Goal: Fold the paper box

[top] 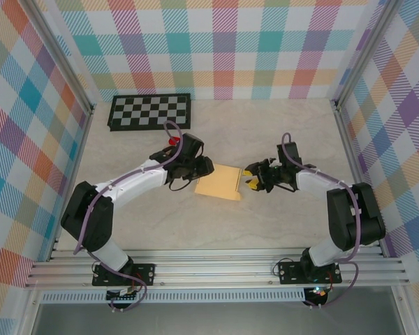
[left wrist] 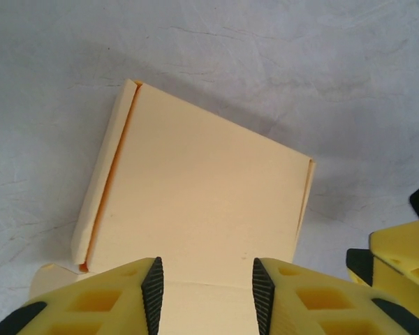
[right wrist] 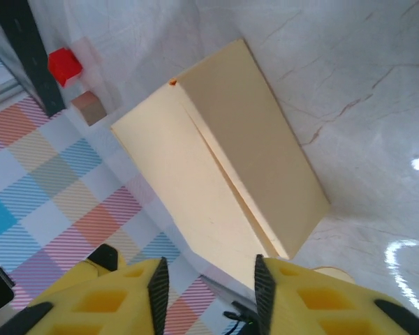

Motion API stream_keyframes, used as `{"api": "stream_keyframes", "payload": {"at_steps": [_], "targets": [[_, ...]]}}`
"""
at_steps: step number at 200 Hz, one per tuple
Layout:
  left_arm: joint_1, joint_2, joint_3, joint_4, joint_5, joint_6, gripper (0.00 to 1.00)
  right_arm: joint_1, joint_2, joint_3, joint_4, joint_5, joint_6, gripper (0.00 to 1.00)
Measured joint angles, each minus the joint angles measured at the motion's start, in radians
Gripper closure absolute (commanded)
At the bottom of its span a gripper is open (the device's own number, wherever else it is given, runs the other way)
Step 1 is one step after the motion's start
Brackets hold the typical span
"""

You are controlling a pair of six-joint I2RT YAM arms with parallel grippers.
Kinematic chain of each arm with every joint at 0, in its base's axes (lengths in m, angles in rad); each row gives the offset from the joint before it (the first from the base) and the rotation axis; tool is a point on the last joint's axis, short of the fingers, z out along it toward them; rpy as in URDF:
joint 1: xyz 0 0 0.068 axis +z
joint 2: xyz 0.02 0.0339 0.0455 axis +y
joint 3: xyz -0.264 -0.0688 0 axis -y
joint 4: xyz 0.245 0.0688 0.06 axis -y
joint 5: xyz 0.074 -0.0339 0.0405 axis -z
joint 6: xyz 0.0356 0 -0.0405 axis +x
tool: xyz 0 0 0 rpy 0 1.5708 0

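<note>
Sitting near the middle of the table [top: 286, 132], well clear of all 4 edges, the paper box [top: 220, 183] is lying low and flat, with a seam running along its length. Its long axis seems to be running across the table, from 1 claw toward the other, so each claw is facing a short end.

The left claw [top: 207, 167] is hanging over the box's left end. In the left wrist view its 2 fingers [left wrist: 152, 293] are standing apart with cardboard filling the gap, and I cannot tell whether they are pinching the sheet or merely straddling it.

The right claw [top: 252, 181] is moving just off the right end, released, its fingers [right wrist: 158, 286] parted with nothing between them and the box's near corner lying just ahead.

The left arm is looking the nearer of the 2. The coming fold is likely depending on the right claw meeting that short end squarely while the left is pinning the opposite end.
</note>
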Motion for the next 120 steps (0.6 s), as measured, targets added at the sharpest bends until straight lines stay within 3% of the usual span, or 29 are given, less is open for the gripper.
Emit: {"api": "stream_keyframes", "payload": {"at_steps": [25,50,66,87,120], "targets": [[0.029,-0.02,-0.006,-0.034,-0.019,0.049,0.57,0.037,-0.011,0.198,-0.202,0.183,-0.337,0.52],[0.116,-0.121,-0.126,-0.018,-0.008,0.051,0.55,0.167,-0.072,0.346,-0.262,0.359,-0.745,0.43],[0.164,-0.178,-0.224,0.009,0.021,0.044,0.43,0.219,-0.051,0.441,-0.306,0.41,-0.903,0.43],[0.177,-0.198,-0.338,0.097,0.084,0.015,0.33,0.215,0.073,0.585,-0.365,0.477,-1.06,0.43],[0.167,-0.209,-0.461,0.188,0.146,-0.021,0.29,0.203,0.237,0.626,-0.454,0.544,-1.282,0.44]]}}
